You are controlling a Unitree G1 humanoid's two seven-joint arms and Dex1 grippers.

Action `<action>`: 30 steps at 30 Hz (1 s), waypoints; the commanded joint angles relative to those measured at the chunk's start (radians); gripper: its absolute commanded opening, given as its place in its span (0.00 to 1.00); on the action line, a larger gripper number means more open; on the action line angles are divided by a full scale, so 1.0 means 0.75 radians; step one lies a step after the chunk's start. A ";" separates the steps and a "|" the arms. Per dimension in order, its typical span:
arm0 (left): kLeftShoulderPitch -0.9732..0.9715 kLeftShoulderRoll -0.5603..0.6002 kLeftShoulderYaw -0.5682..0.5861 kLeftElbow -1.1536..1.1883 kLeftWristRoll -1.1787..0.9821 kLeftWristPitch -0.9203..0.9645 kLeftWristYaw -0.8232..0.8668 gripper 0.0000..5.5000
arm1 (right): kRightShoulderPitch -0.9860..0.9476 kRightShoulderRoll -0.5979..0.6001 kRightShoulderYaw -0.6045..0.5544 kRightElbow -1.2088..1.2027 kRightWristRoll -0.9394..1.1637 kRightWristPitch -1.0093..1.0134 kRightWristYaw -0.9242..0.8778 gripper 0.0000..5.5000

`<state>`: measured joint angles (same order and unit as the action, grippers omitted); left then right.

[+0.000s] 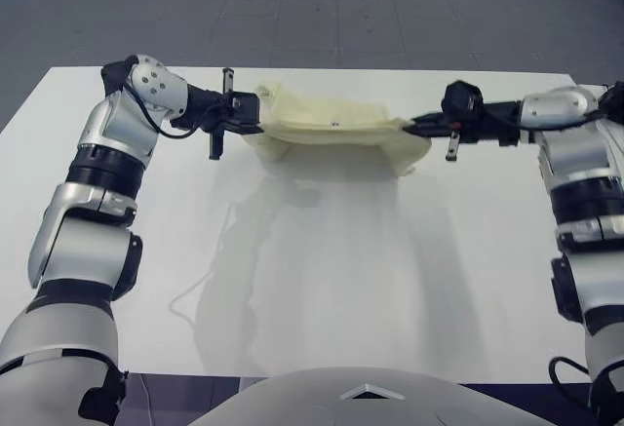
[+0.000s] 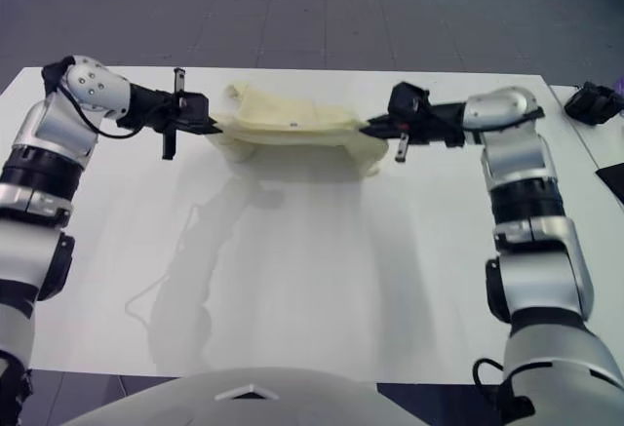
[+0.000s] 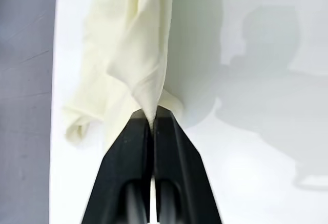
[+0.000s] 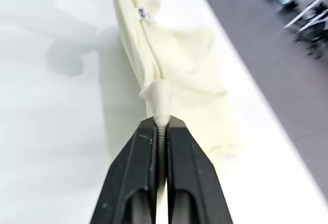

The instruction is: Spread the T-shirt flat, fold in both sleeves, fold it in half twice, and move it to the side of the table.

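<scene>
A pale yellow T-shirt (image 1: pixel 327 126) hangs bunched in a band near the far edge of the white table (image 1: pixel 322 280), stretched between my two grippers, its lower folds resting on the table. My left gripper (image 1: pixel 255 124) is shut on the shirt's left end; the left wrist view has cloth (image 3: pixel 138 65) pinched between the black fingers (image 3: pixel 125 167). My right gripper (image 1: pixel 411 129) is shut on the right end. In the right wrist view a fold of the shirt (image 4: pixel 164 65) with a small label runs out from the closed fingers (image 4: pixel 182 172).
Grey floor (image 1: pixel 322 7) lies beyond the table's far edge. A dark object (image 2: pixel 592 101) sits on a neighbouring surface at the far right. The near and middle table surface carries only the arms' shadows.
</scene>
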<state>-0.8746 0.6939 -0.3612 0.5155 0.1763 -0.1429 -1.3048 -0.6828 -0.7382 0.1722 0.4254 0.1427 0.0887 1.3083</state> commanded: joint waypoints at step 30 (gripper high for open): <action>0.663 0.664 0.439 -1.244 -0.634 0.677 -0.266 0.37 | 0.862 -0.440 -0.200 -1.392 0.382 0.752 -0.162 0.38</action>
<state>-0.3001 1.1711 -0.0828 -0.5098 -0.3169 0.3259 -1.5636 0.0384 -1.1165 0.0434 -0.6704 0.4574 0.6506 1.2729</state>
